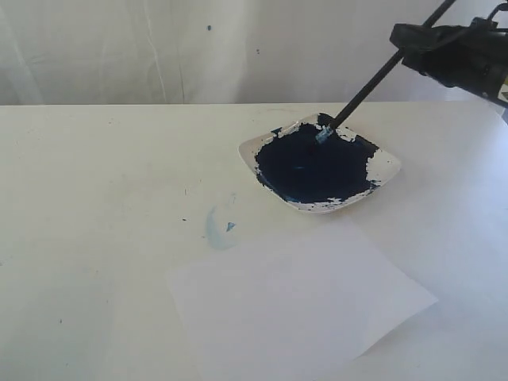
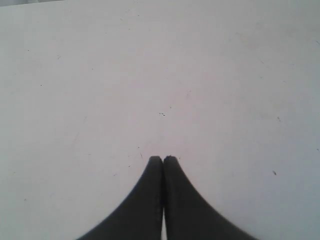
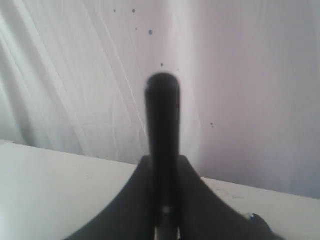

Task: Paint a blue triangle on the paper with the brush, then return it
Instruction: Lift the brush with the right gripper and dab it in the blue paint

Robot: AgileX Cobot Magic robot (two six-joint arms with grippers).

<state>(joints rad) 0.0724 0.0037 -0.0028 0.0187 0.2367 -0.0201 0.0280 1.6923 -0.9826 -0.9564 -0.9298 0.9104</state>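
The black-handled brush (image 1: 373, 83) slants down from my right gripper (image 1: 413, 44) at the upper right, its silvery ferrule and bristle tip resting at the far rim of the paint dish (image 1: 389, 165). My right gripper (image 3: 163, 162) is shut on the brush handle (image 3: 162, 115), which sticks up between its fingers. The white paper (image 1: 298, 305) lies flat in front of the dish and is unpainted. A small blue triangle is visible on the table. My left gripper (image 2: 163, 159) is shut and empty over the bare table; it is out of the exterior view.
The white dish holds dark blue paint (image 1: 313, 168). A faint pale-blue smudge (image 1: 220, 228) marks the table left of the paper. A white curtain (image 1: 159, 48) hangs behind the table's far edge.
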